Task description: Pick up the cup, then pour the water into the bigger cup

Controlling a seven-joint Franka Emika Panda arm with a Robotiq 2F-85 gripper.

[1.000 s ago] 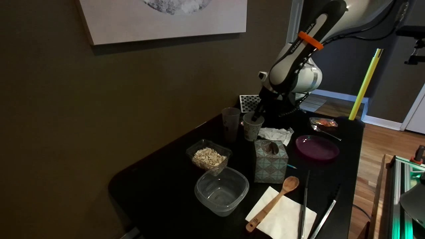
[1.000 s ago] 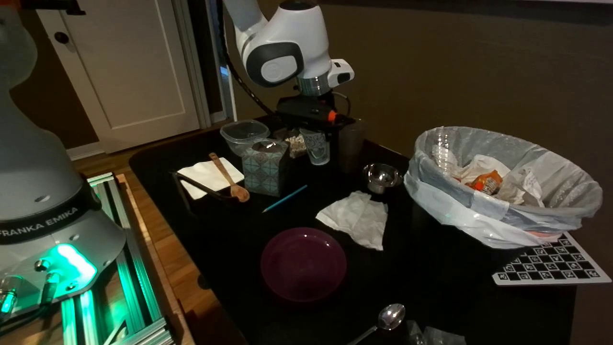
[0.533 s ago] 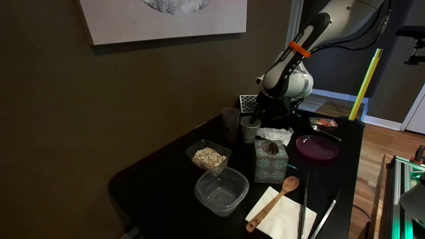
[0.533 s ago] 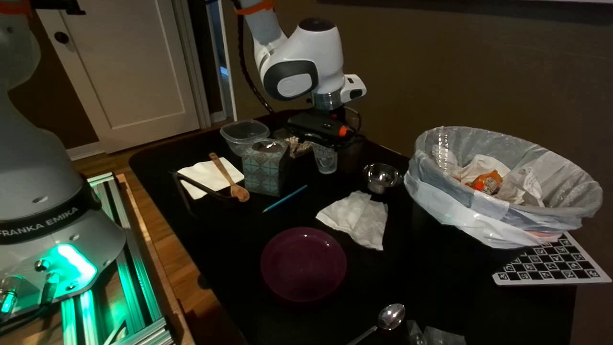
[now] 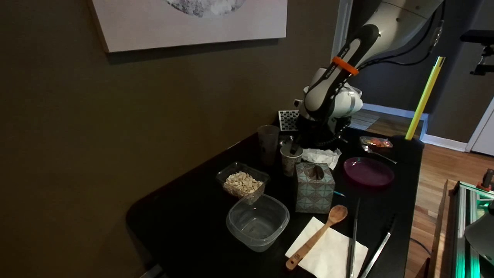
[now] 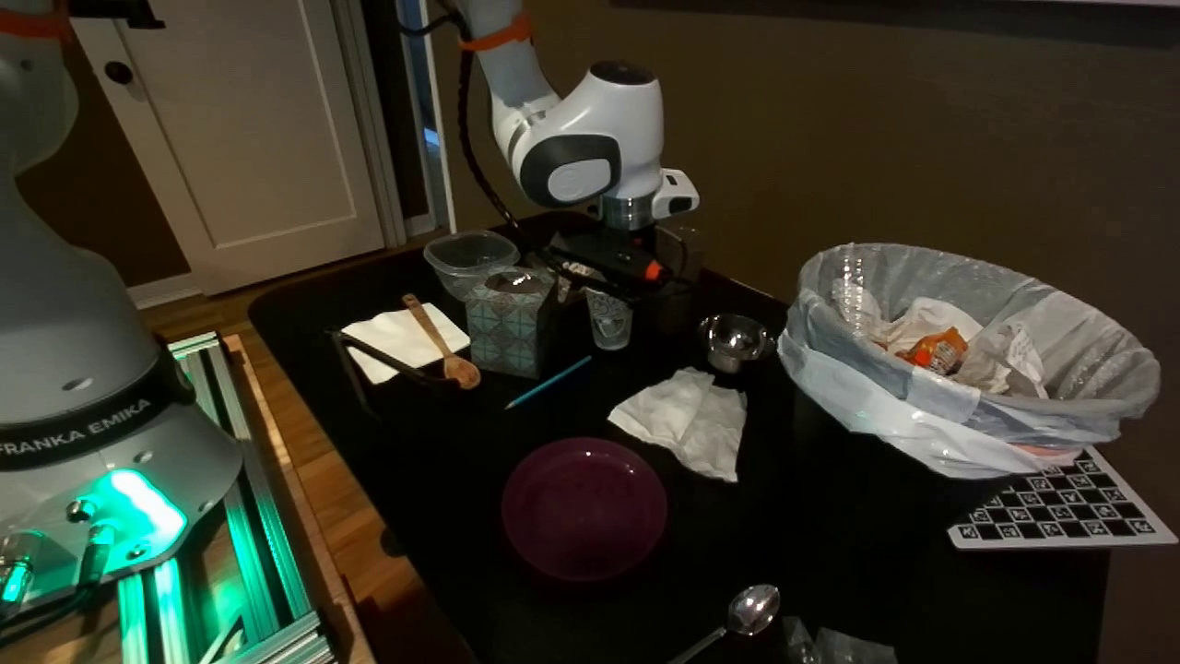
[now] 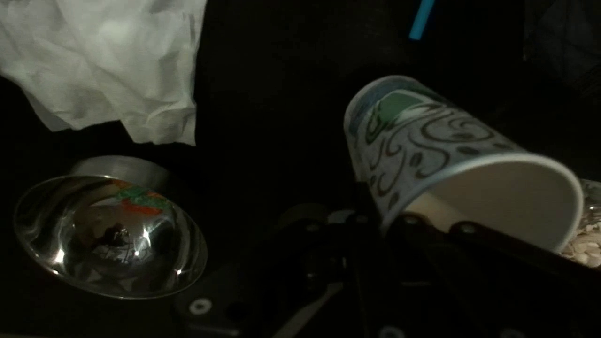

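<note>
The cup is a small white paper cup with a swirl pattern. It stands nearly upright in both exterior views. In the wrist view the cup shows its pale inside; no water can be made out. My gripper is shut on the cup's wall at the rim, one finger inside and one outside, as the wrist view shows. I cannot tell if the cup's base touches the table. The bigger cup, a tall greyish tumbler, stands beside it toward the wall. The arm partly hides it in an exterior view.
A tissue box stands close to the cup. A tub of pale flakes and a clear tub are nearby. A metal bowl, crumpled napkin, purple plate and lined bin are on the other side.
My gripper has carried the cup lower, almost straight down. The bigger cup and the other things have stayed in place.
</note>
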